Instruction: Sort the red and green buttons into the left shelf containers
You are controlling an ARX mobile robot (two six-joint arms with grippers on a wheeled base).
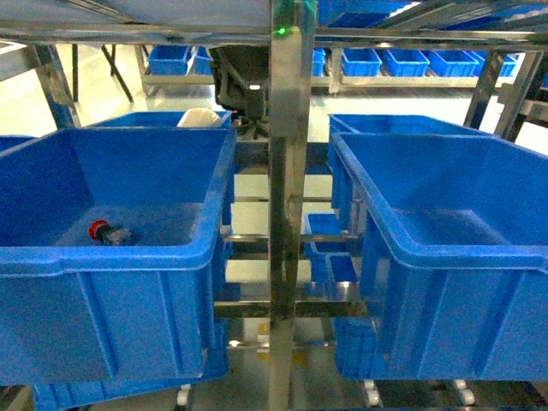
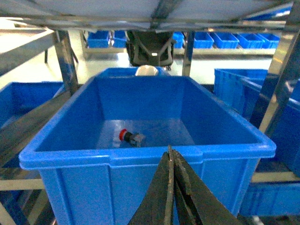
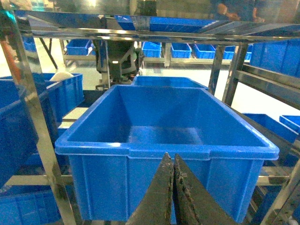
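One red button [image 1: 101, 231] is seen, beyond the closed left jaws. Two large front bins [image 1: 128, 257] [image 1: 445, 257] are counted, one ahead of each jaw pair.

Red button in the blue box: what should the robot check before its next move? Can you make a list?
1. Red button lies on its side on the left bin's floor: ok.
2. Green button found: not ok, it shows in no view.
3. Left end effector shut, holding nothing: ok.
4. Right end effector shut, holding nothing: ok.
5. Right bin holds no button: ok.
6. Both end effectors outside the bins, in front of their rims: ok.
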